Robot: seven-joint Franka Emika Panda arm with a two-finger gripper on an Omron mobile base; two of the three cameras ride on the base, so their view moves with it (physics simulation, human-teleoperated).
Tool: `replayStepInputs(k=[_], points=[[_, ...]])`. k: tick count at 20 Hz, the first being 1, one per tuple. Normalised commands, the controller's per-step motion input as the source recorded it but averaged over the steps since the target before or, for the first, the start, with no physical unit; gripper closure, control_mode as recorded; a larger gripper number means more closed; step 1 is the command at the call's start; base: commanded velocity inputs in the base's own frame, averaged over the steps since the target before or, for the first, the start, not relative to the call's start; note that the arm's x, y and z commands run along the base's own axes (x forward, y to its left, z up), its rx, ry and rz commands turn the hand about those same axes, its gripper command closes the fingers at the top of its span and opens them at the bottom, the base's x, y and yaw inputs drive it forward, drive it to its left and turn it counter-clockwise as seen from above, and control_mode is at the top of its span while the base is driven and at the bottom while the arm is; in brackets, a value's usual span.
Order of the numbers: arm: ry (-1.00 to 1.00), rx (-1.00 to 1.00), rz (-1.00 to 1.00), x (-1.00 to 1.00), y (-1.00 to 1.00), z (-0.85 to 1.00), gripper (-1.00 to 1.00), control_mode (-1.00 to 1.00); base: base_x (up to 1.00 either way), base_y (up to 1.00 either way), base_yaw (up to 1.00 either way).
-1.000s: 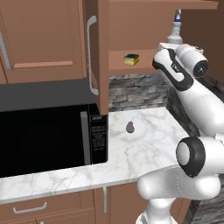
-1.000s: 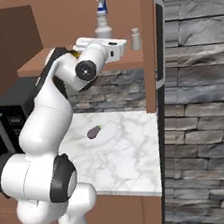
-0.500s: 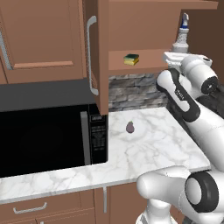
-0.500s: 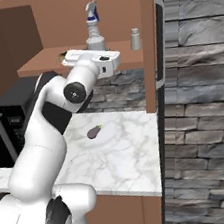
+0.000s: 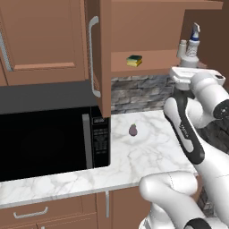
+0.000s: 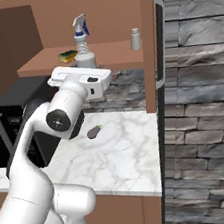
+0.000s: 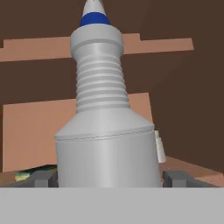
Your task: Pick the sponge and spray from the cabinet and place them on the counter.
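Note:
The spray point(image 7: 107, 144), a pale grey bottle with a blue-tipped nozzle, stands upright between my fingertips point(image 7: 43, 178). My gripper point(image 7: 107, 180) is shut on its base. The spray point(image 5: 193, 47) point(image 6: 83, 45) sits at the front edge of the cabinet point(image 5: 100, 53) shelf, above my gripper point(image 5: 190, 67) point(image 6: 84, 66). I cannot tell whether its base touches the shelf. The yellow and green sponge point(image 5: 134, 60) point(image 6: 68, 55) point(image 7: 30, 173) lies further in on the shelf. The white marble counter point(image 5: 147, 152) point(image 6: 124, 147) is below.
A small white shaker point(image 5: 182, 47) point(image 6: 135, 39) stands on the shelf by the spray. A dark purple egg-shaped object point(image 5: 133, 129) point(image 6: 94, 132) lies on the counter. A black microwave point(image 5: 44, 134) takes the counter's left. The open cabinet door point(image 6: 158, 52) hangs at the right.
The spray has come forward and lower, out towards the shelf's front edge, moving together with my hand. The sponge and shaker have stayed put.

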Motion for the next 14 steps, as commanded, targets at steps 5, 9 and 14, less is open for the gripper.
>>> replayStepInputs(k=[5,9,14], points=[[0.00,0.00,0.00,-0.58,0.11,-0.21,1.00,-1.00,0.00,0.00,0.00],[0.00,0.00,0.00,-0.49,0.08,-0.27,1.00,-1.00,0.00,0.00,0.00],[0.00,0.00,0.00,-0.41,0.08,-0.36,1.00,-1.00,0.00,0.00,0.00]])
